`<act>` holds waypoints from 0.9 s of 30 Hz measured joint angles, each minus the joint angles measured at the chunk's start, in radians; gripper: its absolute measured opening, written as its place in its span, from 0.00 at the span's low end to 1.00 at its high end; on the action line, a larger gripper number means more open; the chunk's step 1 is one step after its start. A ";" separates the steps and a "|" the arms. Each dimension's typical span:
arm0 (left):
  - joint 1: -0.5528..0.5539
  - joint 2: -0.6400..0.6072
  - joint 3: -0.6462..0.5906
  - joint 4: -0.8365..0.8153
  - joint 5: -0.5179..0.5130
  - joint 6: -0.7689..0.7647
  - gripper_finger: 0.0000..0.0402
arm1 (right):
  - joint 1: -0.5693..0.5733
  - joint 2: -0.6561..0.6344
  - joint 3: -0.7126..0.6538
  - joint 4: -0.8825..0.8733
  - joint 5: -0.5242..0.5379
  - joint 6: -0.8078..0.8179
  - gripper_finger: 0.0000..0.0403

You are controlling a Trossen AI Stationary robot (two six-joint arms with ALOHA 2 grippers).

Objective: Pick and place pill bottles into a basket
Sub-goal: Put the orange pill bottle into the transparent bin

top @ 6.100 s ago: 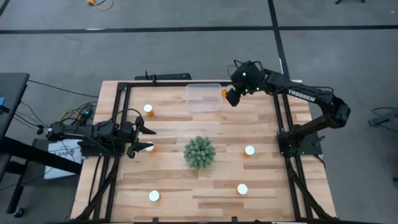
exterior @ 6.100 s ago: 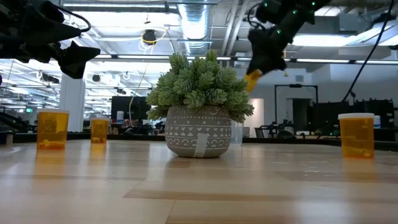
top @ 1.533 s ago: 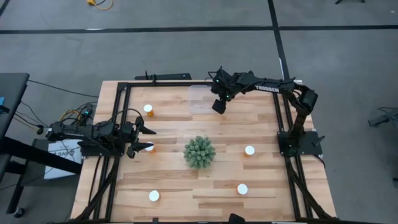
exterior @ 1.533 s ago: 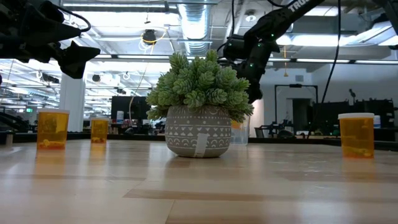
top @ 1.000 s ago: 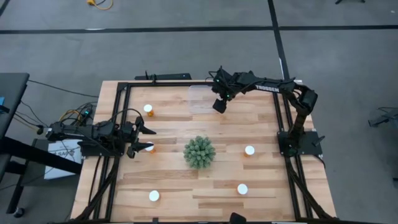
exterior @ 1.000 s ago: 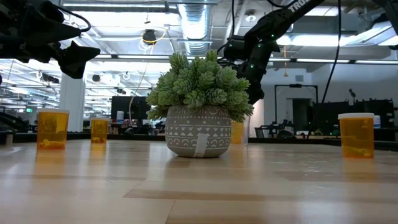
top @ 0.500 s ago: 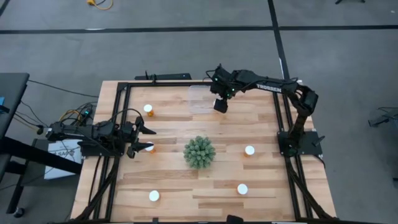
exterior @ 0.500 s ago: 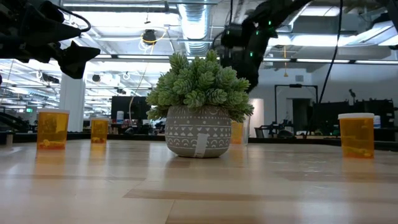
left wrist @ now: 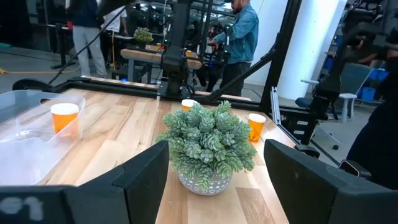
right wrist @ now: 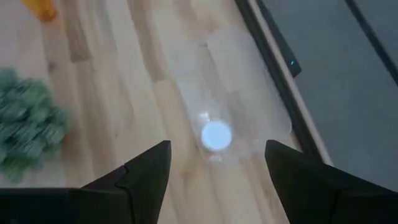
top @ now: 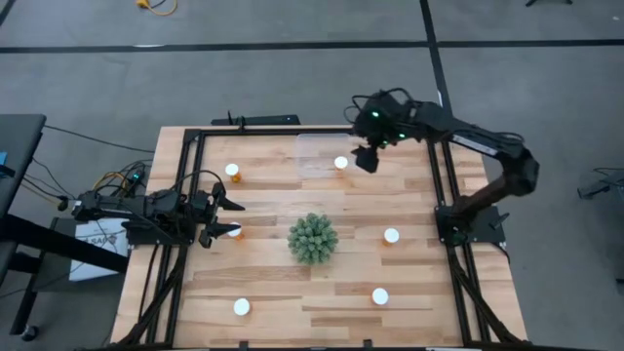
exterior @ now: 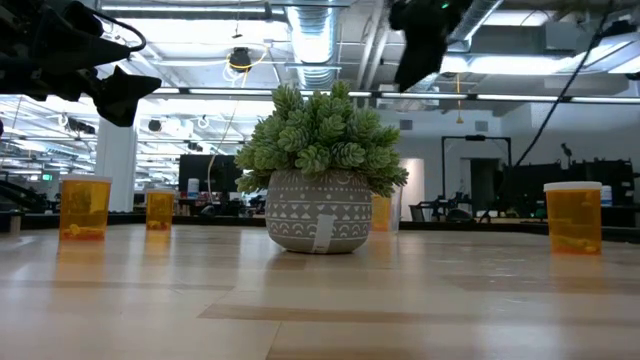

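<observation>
High view: the right gripper (top: 367, 159) hangs with its fingers spread and empty just beside the right end of the clear basket (top: 310, 146), which sits at the table's (top: 273, 283) far edge with one white-capped pill bottle (top: 340, 163) standing upright in its right end. The left gripper (top: 226, 217) waits at the table's left edge, fingers apart and empty, with a bottle (top: 234, 232) just beside it. Four more bottles stand on the wood: far left (top: 232, 172), near left corner (top: 242, 307), right of the green plant (top: 312, 238) at (top: 391, 235), and near right (top: 380, 295).
</observation>
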 joint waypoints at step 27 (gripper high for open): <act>0.000 0.000 0.000 0.000 0.000 0.000 0.63 | 0.545 -0.313 -0.469 -0.173 0.002 0.153 0.64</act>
